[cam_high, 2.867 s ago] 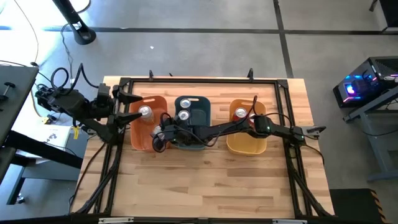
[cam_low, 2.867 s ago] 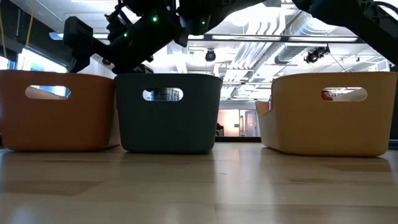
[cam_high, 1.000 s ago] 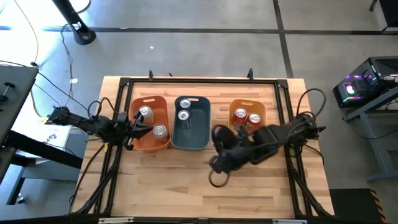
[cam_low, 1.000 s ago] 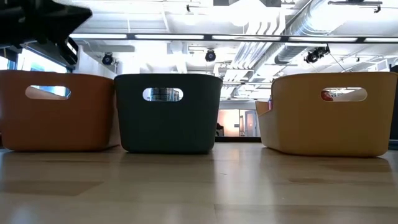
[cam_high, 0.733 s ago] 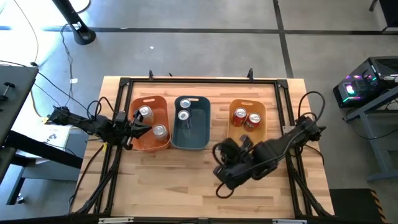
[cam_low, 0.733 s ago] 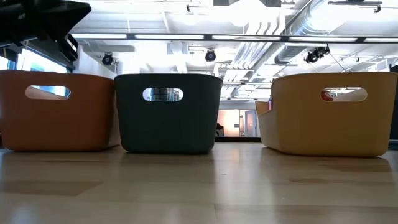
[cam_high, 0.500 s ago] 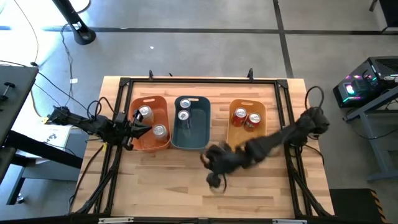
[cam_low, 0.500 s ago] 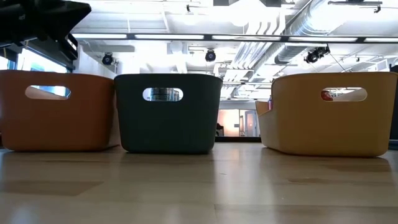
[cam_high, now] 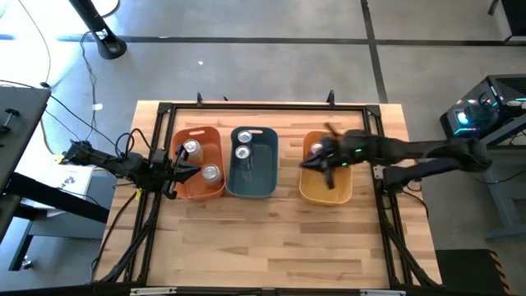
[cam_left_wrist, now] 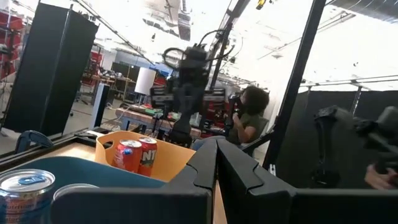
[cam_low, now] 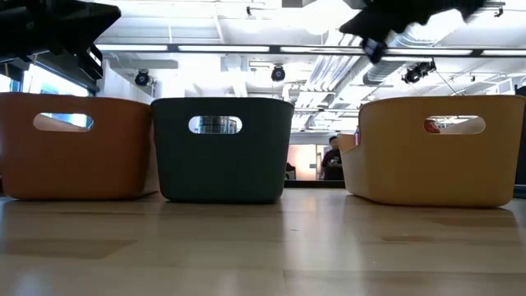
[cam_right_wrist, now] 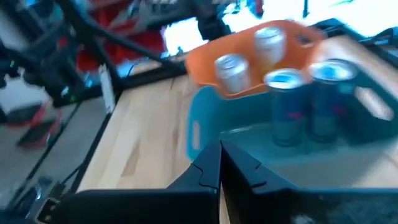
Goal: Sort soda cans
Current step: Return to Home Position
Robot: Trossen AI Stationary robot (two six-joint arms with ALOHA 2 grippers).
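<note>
An orange plastic bin (cam_high: pixel 185 186) sits at nine o'clock, a blue-grey plastic bin (cam_high: pixel 256 178) at centre and a yellow plastic bin (cam_high: pixel 325 196) at three. Each holds two small metal soda cans (cam_high: pixel 191 149), so I judge only homing remains. The right gripper (cam_high: pixel 312 161), fingers (cam_right_wrist: pixel 202 177) pressed together and empty, hangs over the yellow bin; it needs to lift clear toward three o'clock. The left gripper (cam_high: pixel 187 169), likewise closed, waits at nine.

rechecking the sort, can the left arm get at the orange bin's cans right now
Probably yes. The left end effector sits at the orange bin's left edge, the bin is open on top, and nothing covers its two cans. The right arm is away over the yellow bin.
</note>
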